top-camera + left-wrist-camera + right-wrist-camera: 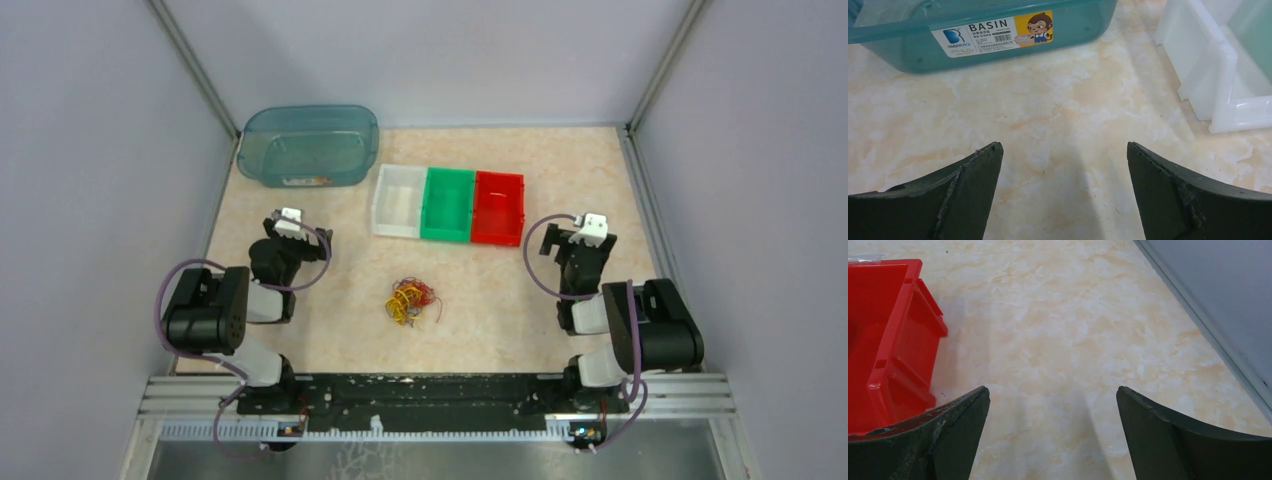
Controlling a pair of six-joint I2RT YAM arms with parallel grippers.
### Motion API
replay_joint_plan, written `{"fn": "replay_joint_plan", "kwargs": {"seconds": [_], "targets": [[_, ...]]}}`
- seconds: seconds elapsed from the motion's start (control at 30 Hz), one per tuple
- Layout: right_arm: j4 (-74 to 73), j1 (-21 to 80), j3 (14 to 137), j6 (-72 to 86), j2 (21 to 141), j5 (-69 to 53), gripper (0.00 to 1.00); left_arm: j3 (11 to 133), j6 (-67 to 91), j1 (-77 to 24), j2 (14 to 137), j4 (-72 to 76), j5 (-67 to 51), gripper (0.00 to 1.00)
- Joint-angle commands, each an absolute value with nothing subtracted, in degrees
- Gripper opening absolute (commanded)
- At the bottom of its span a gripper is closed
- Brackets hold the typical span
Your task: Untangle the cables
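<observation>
Cables [410,300] lie in one tangled heap on the table [480,320], untouched; left gripper [1064,150] and right gripper [1053,392], well apart from it, both spread wide, grasping nothing.

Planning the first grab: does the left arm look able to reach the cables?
Probably yes: the cables lie unobstructed, nothing standing between them and the open left gripper.

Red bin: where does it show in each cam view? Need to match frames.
Top external: red bin at the right end of the three-bin row, next to the green bin.
Left wrist: not in it.
Right wrist: red bin at the left edge, cut off by the frame.
Shared landmark: the beige marbled tabletop, seen in all three views.
</observation>
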State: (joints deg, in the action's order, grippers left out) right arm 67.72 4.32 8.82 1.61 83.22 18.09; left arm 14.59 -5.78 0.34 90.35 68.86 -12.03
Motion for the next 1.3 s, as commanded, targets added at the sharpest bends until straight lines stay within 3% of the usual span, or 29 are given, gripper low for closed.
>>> {"fn": "replay_joint_plan", "kwargs": {"seconds": [0.0,0.47,0.57,0.73,1.0,1.17,1.27], "targets": [[70.4,4.03,10.12,1.93,82.99,17.42,0.99,14.59,-5.51,0.07,90.43,70.07,-12.01,0.99],[70.14,4.04,10.16,2.9,82.21,20.46,0.99,14.36,-5.14,0.07,90.14,71.38,-12.32,0.99],[68.07,4.69,8.74,3.68,76.42,24.33,0.99,17.31,-4.35,0.34,86.65,62.43,-11.23,1.0],[39.02,4.94,16.0,13.13,61.84,34.44,0.99,24.1,-7.34,0.46,81.5,43.75,-12.55,1.0],[16.22,4.57,28.85,30.31,52.45,24.9,0.99,38.2,-6.75,1.95,74.11,12.54,-18.88,1.0],[14.78,5.14,33.35,24.21,52.44,1.75,0.99,47.47,-9.77,2.42,71.54,-2.14,-25.25,1.0],[14.8,9.43,34.92,21.4,53.35,-7.02,0.86,50.96,-11.6,2.42,70.79,-8.55,-28.35,1.0]]}}
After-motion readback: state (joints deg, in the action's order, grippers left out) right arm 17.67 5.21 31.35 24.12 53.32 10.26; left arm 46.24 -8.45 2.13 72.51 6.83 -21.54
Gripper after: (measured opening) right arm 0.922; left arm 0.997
